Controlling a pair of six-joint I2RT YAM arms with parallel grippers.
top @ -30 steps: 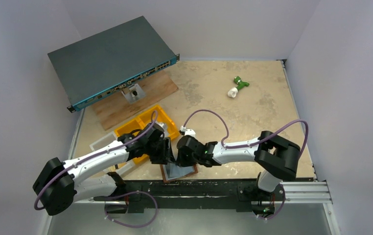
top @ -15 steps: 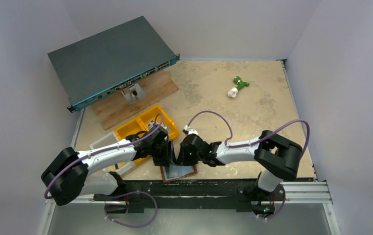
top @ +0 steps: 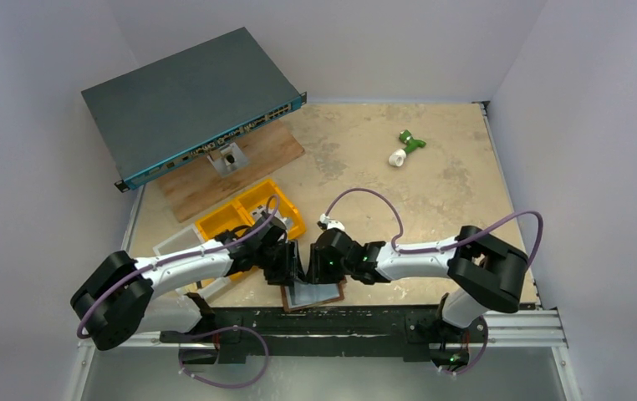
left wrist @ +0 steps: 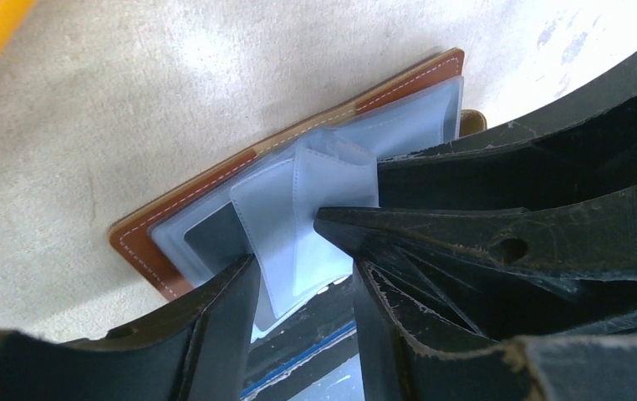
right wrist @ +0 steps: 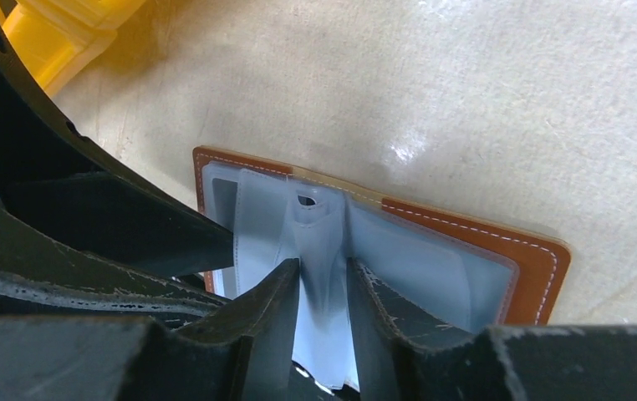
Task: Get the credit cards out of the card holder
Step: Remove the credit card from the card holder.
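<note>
The card holder [top: 338, 294] lies open on the table by the front edge, brown leather [left wrist: 155, 249] [right wrist: 535, 269] round a pale lining. A pale grey-blue pocket flap [left wrist: 292, 215] [right wrist: 318, 238] rises bowed from its middle fold. My right gripper [top: 309, 272] [right wrist: 323, 269] straddles that flap, jaws a little apart. My left gripper [top: 291, 271] [left wrist: 303, 269] faces it from the left with its jaws wider; the flap touches only the left finger. The right gripper's fingers [left wrist: 466, 227] crowd in from the right of the left wrist view. Any cards are hidden.
A yellow bin [top: 252, 209] and a white tray [top: 173, 244] sit just behind my left arm. A network switch [top: 190, 96] rests on a wooden board [top: 244, 165] at the back left. A green and white part [top: 405, 148] lies far right. The table's front edge runs under the wallet.
My right gripper's jaws have parted from fully shut. The left arm drew in closer to the wallet a second ago, and the wallet has shifted slightly right.
</note>
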